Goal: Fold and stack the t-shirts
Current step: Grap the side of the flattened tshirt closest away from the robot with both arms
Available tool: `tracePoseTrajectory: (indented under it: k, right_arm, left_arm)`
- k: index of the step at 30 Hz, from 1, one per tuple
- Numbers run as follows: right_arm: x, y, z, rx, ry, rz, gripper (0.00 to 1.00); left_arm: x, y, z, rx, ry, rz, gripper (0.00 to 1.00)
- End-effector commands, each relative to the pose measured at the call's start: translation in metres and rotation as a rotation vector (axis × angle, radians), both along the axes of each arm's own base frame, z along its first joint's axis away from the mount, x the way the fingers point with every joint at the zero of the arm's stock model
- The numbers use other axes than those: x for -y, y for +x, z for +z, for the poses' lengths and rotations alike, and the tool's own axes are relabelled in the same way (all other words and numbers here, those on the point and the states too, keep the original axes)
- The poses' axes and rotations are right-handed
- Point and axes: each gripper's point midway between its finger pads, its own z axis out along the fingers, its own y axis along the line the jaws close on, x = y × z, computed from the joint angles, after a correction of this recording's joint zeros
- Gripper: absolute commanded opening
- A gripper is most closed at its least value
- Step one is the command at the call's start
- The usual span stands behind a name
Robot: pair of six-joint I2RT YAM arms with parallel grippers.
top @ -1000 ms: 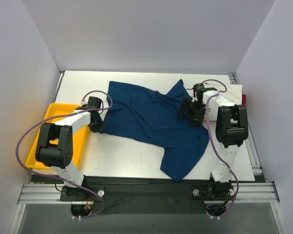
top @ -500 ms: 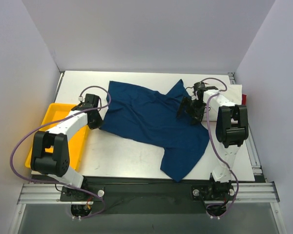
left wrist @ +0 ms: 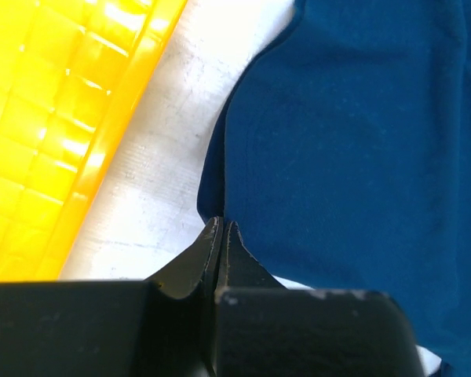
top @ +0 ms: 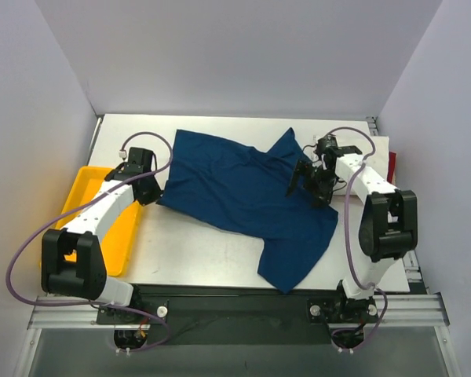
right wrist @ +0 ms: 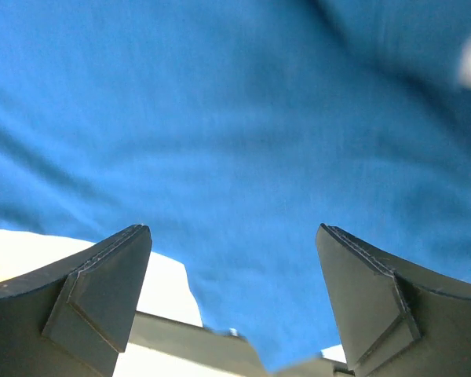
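The navy blue t-shirt (top: 243,192) lies spread and rumpled across the middle of the table, one end hanging toward the front edge. My left gripper (top: 147,188) is at its left edge, next to the tray. In the left wrist view the jaws (left wrist: 221,228) are pressed together, with the shirt's corner fold (left wrist: 213,192) running into their tips. My right gripper (top: 310,183) hovers open over the shirt's right side, and blue cloth (right wrist: 243,141) fills the gap between its fingers (right wrist: 234,229). A cream-white t-shirt (top: 379,146) and a red t-shirt (top: 393,162) lie at the far right.
A yellow plastic tray (top: 85,187) stands along the left edge, close beside my left gripper, and it also shows in the left wrist view (left wrist: 55,118). White walls enclose the table on three sides. Bare white tabletop (top: 196,251) shows in front of the shirt.
My left gripper shut and rose, and the shirt's left edge came with it. The right arm's elbow swung out to the right, while its gripper stayed open over the shirt.
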Motion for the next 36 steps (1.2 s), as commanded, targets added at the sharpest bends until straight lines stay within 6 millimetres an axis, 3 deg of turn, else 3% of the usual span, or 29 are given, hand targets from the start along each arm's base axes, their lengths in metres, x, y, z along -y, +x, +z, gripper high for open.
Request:
tracePoseTrajectory:
  k: [1, 2, 4, 8, 9, 11, 12, 16, 20, 29, 35, 36]
  right_arm:
    - [0.000, -0.052, 0.012, -0.059, -0.043, 0.040, 0.90]
    - [0.002, -0.070, 0.004, -0.097, -0.067, 0.049, 0.90]
    - [0.003, -0.088, 0.008, -0.096, -0.080, 0.044, 0.90]
    - [0.009, -0.134, -0.002, -0.150, -0.096, 0.026, 0.90]
    - [0.011, -0.154, -0.005, -0.172, -0.097, 0.024, 0.90]
    - [0.011, -0.171, -0.007, -0.179, -0.094, 0.007, 0.90]
    - [0.011, -0.190, -0.011, -0.186, -0.098, 0.013, 0.89]
    - [0.007, -0.223, -0.024, -0.203, -0.109, -0.013, 0.88]
    - [0.007, -0.238, -0.041, -0.228, -0.125, -0.054, 0.85]
    - [0.004, -0.231, -0.062, -0.221, -0.146, -0.057, 0.75]
    - [-0.001, -0.223, -0.067, -0.234, -0.157, -0.029, 0.52]
    - [-0.004, -0.222, -0.064, -0.238, -0.144, -0.024, 0.39]
  left_arm:
    - [-0.002, -0.006, 0.024, 0.046, -0.017, -0.010, 0.00]
    - [-0.003, -0.008, 0.024, 0.044, -0.016, -0.012, 0.00]
    - [-0.004, -0.012, 0.024, 0.041, -0.015, -0.023, 0.00]
    - [-0.008, -0.018, 0.017, 0.017, -0.016, -0.041, 0.00]
    - [-0.008, -0.019, 0.018, 0.018, -0.018, -0.052, 0.00]
    - [-0.011, -0.019, 0.018, 0.026, -0.019, -0.057, 0.00]
    - [-0.010, -0.018, 0.019, 0.038, -0.026, -0.068, 0.00]
    - [-0.011, -0.020, 0.018, 0.042, -0.046, -0.088, 0.00]
    - [-0.009, -0.023, 0.014, 0.041, -0.058, -0.117, 0.00]
    - [0.000, -0.026, 0.008, 0.046, -0.106, -0.146, 0.00]
    - [-0.001, -0.029, 0.007, 0.049, -0.112, -0.148, 0.00]
    - [-0.002, -0.029, 0.008, 0.052, -0.112, -0.147, 0.00]
